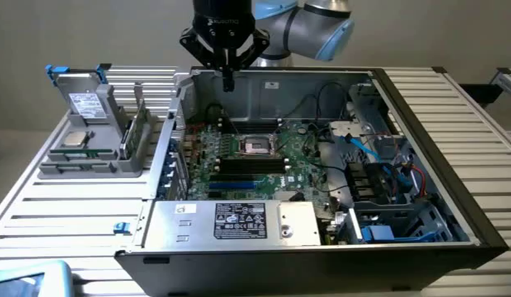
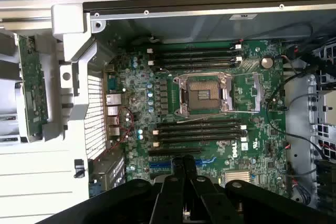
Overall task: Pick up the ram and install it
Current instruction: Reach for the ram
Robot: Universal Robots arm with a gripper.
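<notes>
Slats of pale metal make the table, and a plain beige wall stands behind it. On the exterior view's left sits a grey holder. A silver processor chip lies flat in it, and the ram stands on its long edge in a slot at the holder's front, untouched. The case lies open in the middle of the table, with the green motherboard inside, the empty processor socket and the long black slots beside it. The gripper hangs above the motherboard, well apart from the ram. Its fingers are pressed together and hold nothing.
</notes>
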